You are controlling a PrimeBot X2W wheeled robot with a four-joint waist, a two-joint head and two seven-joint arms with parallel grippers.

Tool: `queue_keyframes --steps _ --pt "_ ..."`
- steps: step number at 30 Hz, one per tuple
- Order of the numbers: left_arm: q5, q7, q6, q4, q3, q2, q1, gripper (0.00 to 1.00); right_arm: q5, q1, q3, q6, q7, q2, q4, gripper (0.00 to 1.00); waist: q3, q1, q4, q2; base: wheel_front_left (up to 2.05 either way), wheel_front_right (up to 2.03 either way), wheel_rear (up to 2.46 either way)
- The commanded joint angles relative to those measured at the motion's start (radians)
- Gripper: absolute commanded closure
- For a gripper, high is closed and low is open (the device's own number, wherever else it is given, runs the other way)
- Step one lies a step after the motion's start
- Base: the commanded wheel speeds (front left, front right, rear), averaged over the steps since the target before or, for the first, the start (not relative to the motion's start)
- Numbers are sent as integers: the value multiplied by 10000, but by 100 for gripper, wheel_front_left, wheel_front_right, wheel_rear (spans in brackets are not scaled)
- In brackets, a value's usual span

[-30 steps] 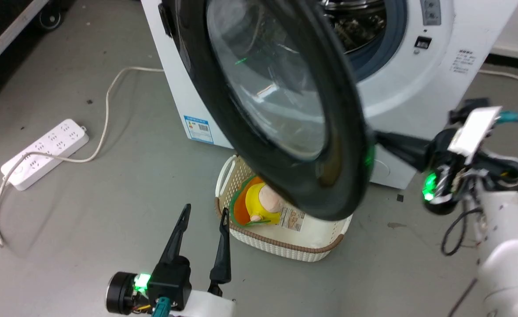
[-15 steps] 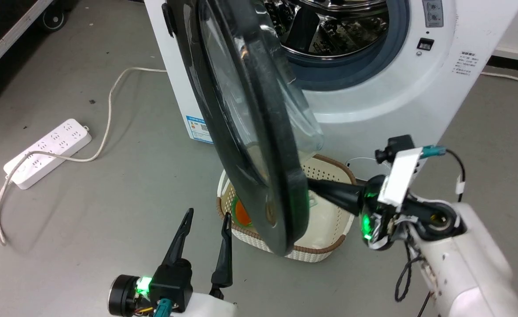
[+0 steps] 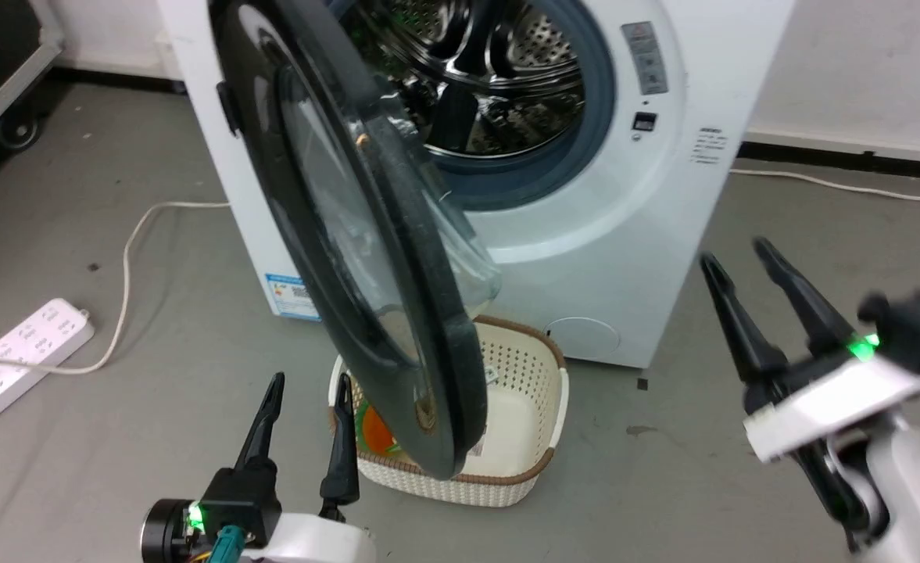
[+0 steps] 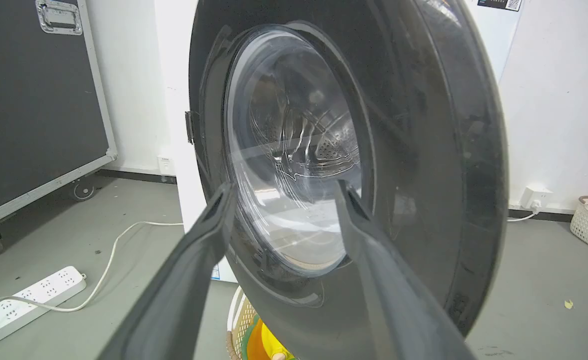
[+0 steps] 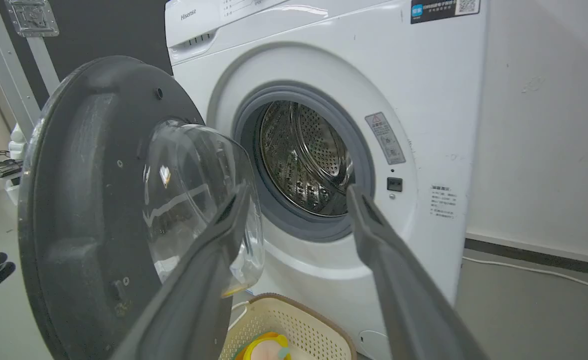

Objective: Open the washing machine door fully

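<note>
Door: The washing machine door (image 3: 350,234) is hinged on the left of the washing machine (image 3: 608,258). It stands out from the front at about a right angle, so it looks only partly open.
Opening: The steel drum (image 3: 499,86) is exposed to the right of the door.
Left gripper: The left gripper (image 3: 309,381) is near and low, its fingers spread wide and holding nothing. It sits just beside the door's outer face.
Right gripper: The right gripper (image 3: 733,252) is also spread wide and empty. It is well apart from the door, on the right.
Risk, collision: Swinging the door wider would probably carry it leftward into the left gripper unless that arm moves clear.
Risk, drift: Nothing holds the door, so it may swing back.
Risk, slip: A finger pushing on the glossy rim or the domed glass could skid off.
Risk, basket: A cream basket (image 3: 499,489) sits under the door's lower edge. Whether the rim clears it cannot be told.
Risk, floor: A power strip (image 3: 22,352) and its cable lie at far left, in the path of any reposition that way.
</note>
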Motion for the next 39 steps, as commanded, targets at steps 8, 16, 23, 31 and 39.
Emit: queue_keyframes --steps 8,16,23,31,39 --pt "79 -55 -365 75 339 16 404 0 -3020 2332 -2262 10 -912 1535 -391 0 -187 1 -400 0 0 0 0" --pt "455 -55 -484 181 563 16 622 0 -3842 3821 -2648 10 -932 2729 -858 0 -141 1 -682 0 0 0 0" --pt "710 -55 -521 349 590 17 590 0 -3917 3971 -2479 10 -933 2940 -722 0 -43 1 -840 0 0 0 0" --pt "624 -55 -650 313 562 16 493 100 -3828 3846 -2531 10 -934 3019 -757 0 15 1 -892 0 0 0 0" --pt "2 -55 -184 -2091 1142 16 -472 100 -3759 3628 -2605 10 -934 3051 -898 0 230 1 -847 0 0 0 0"
